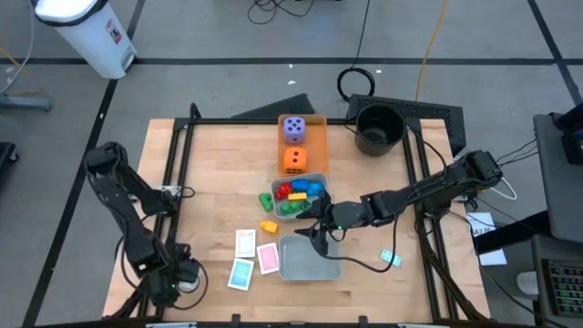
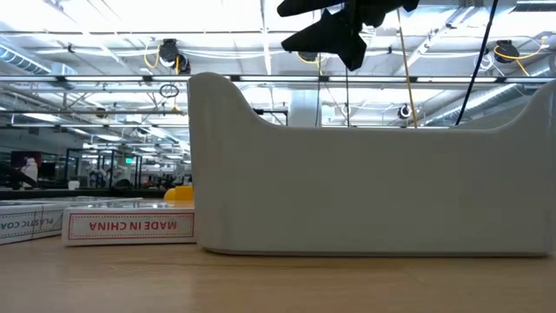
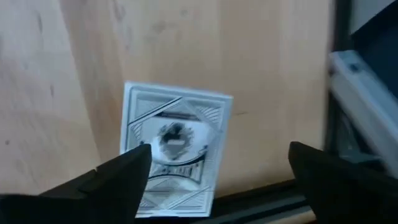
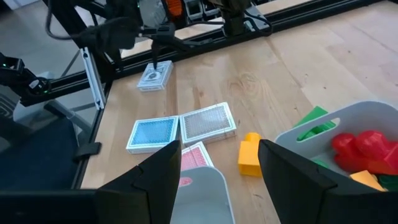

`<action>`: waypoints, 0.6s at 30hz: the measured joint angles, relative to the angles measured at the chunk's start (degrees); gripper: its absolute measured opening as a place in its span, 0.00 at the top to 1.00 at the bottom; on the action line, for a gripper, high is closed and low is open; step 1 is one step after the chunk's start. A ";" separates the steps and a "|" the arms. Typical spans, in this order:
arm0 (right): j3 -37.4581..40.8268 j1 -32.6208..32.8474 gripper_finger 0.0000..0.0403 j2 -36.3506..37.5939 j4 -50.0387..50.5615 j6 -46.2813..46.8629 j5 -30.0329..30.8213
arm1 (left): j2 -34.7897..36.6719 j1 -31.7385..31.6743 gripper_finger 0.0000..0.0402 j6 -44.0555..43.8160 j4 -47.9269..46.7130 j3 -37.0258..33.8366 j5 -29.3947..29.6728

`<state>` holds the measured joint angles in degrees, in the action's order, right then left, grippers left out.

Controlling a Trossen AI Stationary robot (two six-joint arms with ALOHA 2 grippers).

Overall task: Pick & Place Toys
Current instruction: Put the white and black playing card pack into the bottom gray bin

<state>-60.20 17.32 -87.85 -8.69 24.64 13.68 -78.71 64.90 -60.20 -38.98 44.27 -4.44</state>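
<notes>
My left gripper hangs with fingers spread wide over a white card lying flat on the table near its front-left edge; my right gripper, parted and empty, hovers over the empty grey tray. I should drop straight, straddle the card's long sides, then close gently

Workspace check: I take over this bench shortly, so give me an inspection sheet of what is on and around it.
Surface: wooden table in a black frame.
Job's things: purple die and orange die on the orange tray; bricks in one grey tray; yellow brick and three cards loose; a teal card apart.
Clutter: second grey tray; black bucket.
Grippers: left gripper open above a grey card; right gripper open over the second grey tray.
Cables: run across the floor behind.
Surroundings: white bin.
</notes>
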 joint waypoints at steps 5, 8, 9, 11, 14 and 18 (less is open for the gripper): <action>0.00 0.00 0.48 0.00 0.09 0.00 -0.01 | -3.60 0.00 0.02 -2.34 -1.58 0.00 -0.13; 0.00 0.00 0.48 0.00 0.09 0.02 -0.01 | -4.31 0.00 0.02 -3.51 -1.88 0.07 -0.08; 0.00 0.00 0.48 0.00 0.07 0.02 -0.01 | -4.33 0.00 0.02 -3.50 -1.89 0.07 -0.05; 0.00 0.00 0.48 0.00 0.02 0.01 -0.01 | -4.33 0.00 0.02 -2.70 -2.63 0.09 0.29; 0.00 0.00 0.48 0.00 0.02 0.02 -0.01 | -4.35 0.08 0.02 -2.94 -4.86 0.09 1.94; 0.00 0.00 0.48 0.00 0.00 0.15 -0.01 | -4.44 0.09 0.02 -2.56 -6.32 0.02 4.20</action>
<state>-60.20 17.32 -87.85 -8.69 24.79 13.67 -83.15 64.99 -62.77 -45.30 44.29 -0.25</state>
